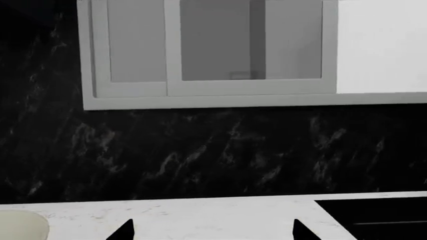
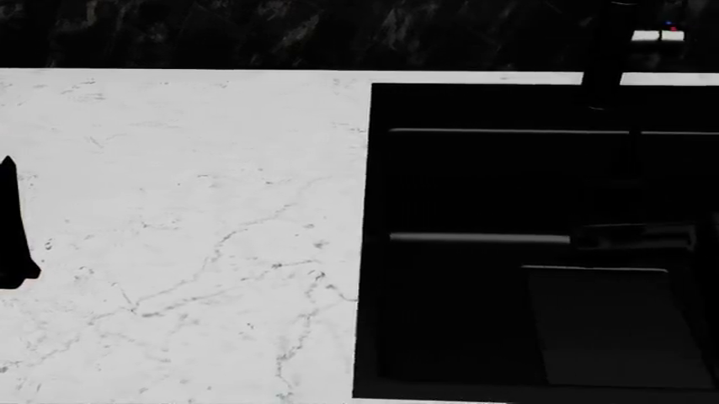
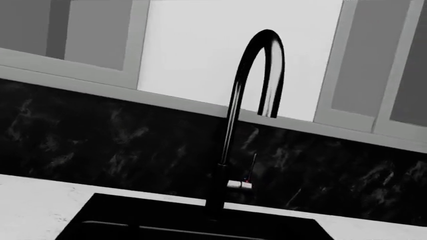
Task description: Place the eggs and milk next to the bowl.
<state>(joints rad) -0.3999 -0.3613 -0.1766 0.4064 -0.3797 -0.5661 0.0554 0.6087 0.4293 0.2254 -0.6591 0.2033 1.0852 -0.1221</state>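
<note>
In the left wrist view my left gripper [image 1: 213, 231] is open, its two black fingertips [image 1: 127, 231] wide apart over bare white counter with nothing between them. A cream rounded edge [image 1: 23, 225] at the corner of that view looks like part of the bowl; too little shows to be sure. The eggs and the milk are out of view in every frame. A black pointed part of my left gripper [image 2: 9, 223] shows at the head view's left edge. My right gripper shows dark over the sink at the head view's right edge; its wrist camera looks at the faucet.
A white marble counter [image 2: 180, 210] runs left of a deep black sink [image 2: 540, 252]. A tall black gooseneck faucet [image 3: 257, 65] stands behind the sink. A black stone backsplash [image 1: 200, 150] and grey wall cabinets [image 1: 207, 50] rise behind the counter.
</note>
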